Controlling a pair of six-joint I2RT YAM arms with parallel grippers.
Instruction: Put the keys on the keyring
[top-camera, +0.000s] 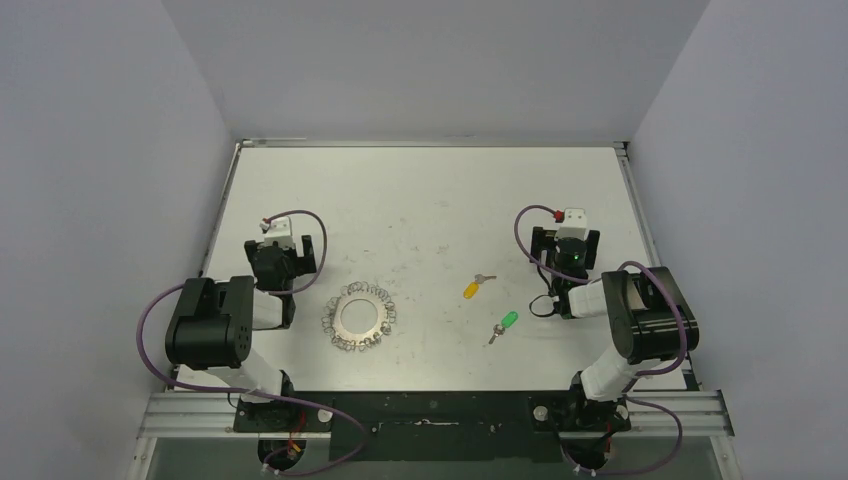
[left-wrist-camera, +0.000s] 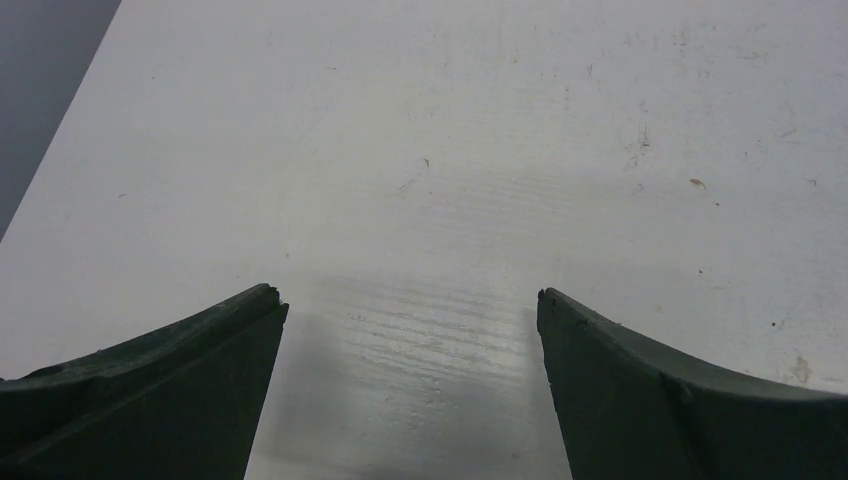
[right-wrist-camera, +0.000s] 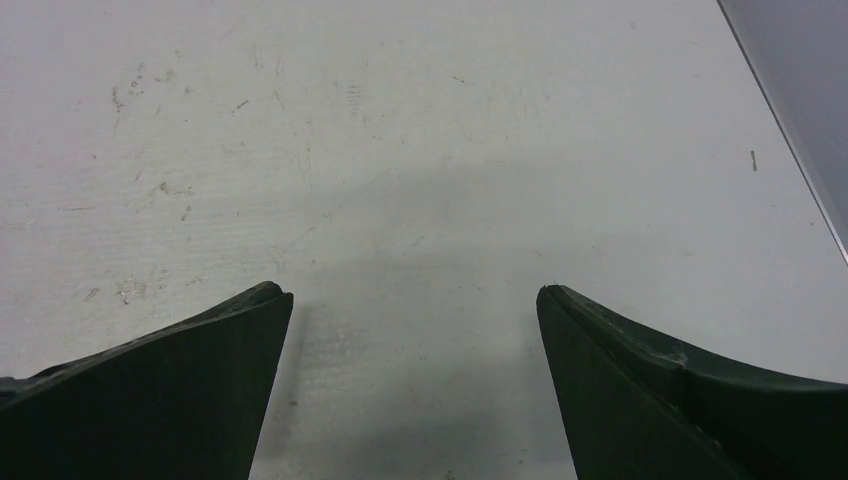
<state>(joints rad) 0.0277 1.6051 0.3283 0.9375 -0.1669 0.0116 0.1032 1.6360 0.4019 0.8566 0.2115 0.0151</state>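
The keyring (top-camera: 359, 317), a flat silver disc rimmed with small wire loops, lies flat on the white table near the front left of centre. The yellow-orange key (top-camera: 473, 287) lies right of centre. The green key (top-camera: 505, 323) lies a little nearer the front, below and right of it. My left gripper (top-camera: 280, 232) is open and empty over bare table, behind and left of the keyring; its wrist view (left-wrist-camera: 408, 296) shows only table. My right gripper (top-camera: 570, 228) is open and empty, behind and right of the keys; its wrist view (right-wrist-camera: 414, 292) shows only table.
The white table (top-camera: 430, 200) is scuffed, with a metal edge rail at the right (right-wrist-camera: 790, 140) and grey walls on three sides. The black arm-base rail (top-camera: 430, 412) runs along the front edge.
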